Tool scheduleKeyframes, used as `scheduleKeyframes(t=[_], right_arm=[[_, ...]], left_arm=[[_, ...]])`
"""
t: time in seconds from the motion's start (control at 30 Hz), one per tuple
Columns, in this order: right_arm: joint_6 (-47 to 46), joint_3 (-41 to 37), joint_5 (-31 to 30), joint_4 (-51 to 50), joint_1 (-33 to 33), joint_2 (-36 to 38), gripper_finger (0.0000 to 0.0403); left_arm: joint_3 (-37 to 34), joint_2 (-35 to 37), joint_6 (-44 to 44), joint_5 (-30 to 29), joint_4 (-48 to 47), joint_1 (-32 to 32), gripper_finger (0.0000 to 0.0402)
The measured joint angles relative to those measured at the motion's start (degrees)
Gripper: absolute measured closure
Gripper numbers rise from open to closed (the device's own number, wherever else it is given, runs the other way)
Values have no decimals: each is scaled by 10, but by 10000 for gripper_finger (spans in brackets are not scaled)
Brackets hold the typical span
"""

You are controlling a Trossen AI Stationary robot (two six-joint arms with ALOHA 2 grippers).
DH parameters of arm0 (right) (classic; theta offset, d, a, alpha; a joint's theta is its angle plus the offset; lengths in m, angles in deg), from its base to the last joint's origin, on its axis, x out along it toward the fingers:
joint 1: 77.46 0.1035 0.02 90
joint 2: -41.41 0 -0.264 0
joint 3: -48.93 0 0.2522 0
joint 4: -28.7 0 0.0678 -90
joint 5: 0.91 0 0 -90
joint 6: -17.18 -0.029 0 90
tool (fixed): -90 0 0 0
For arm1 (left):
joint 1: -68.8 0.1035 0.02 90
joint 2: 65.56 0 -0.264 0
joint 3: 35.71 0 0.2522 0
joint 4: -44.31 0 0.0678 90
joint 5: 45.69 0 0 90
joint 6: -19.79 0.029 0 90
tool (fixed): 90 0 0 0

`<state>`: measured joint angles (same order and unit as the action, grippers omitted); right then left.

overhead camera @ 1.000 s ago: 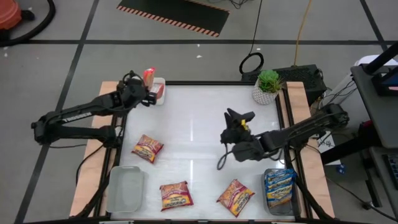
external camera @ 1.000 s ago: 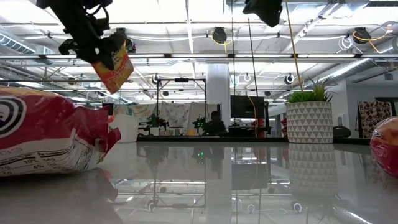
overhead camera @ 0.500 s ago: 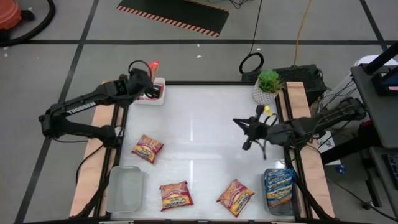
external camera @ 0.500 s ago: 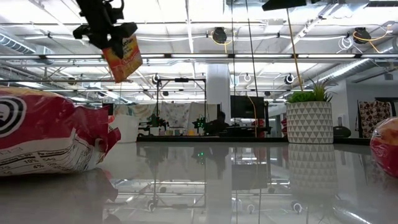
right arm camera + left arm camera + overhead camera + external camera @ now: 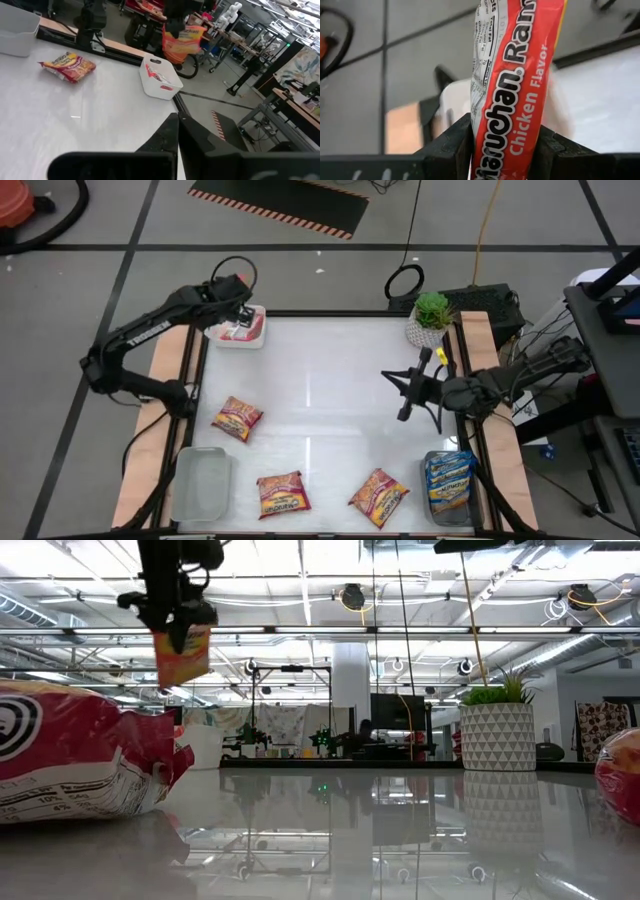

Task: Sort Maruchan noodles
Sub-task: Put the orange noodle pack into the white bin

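Orange-red plastic marks the packet (image 5: 240, 283) pinched in the left gripper (image 5: 236, 292), at the upper left of the high view, just above a white bin (image 5: 240, 327) that already holds red packets. Three more packets (image 5: 237, 418) lie loose along the lower half of the table (image 5: 320, 380), and blue ones fill a clear bin (image 5: 449, 483) at lower right; another clear bin (image 5: 203, 483) sits at lower left. The right gripper (image 5: 404, 412) waits at mid right, near a potted plant (image 5: 431, 318); its fingers look closed on nothing.

In the low view the held packet (image 5: 181, 655) hangs upright at upper left, well above the table, with a red packet (image 5: 80, 755) lying large at the left edge.

In the left wrist view both fingers (image 5: 450, 145) clamp the lower part of the packet (image 5: 515, 85), and the white bin (image 5: 455, 100) shows behind it.

In the right wrist view the white bin (image 5: 159, 78) stands at centre, the packet (image 5: 181, 41) hanging above it.

The packet is probably light, crinkly and slippery, its noodle block brittle; a grip across the flat body seems safest.

A second ago the packet hung tilted and short of the bin; now it is upright and over it. The right arm was nearer mid-table and has drawn back.
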<state>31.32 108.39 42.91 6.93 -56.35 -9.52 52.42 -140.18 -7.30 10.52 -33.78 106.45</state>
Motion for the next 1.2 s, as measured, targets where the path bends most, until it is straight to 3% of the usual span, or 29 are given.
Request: scheduleKeyframes(t=[0.23,0.47,0.73,1.2], right_arm=[[0,0,0,0,0,-1,402],[-6,0,0,0,0,-14,403],[4,0,0,0,15,-17,403],[16,0,0,3,19,-17,403]], left_arm=[[-29,-11,-2,19,1,55,261],[-89,-12,15,94,57,98,261],[-161,-12,15,98,88,142,261],[-222,-11,40,143,163,156,261]])
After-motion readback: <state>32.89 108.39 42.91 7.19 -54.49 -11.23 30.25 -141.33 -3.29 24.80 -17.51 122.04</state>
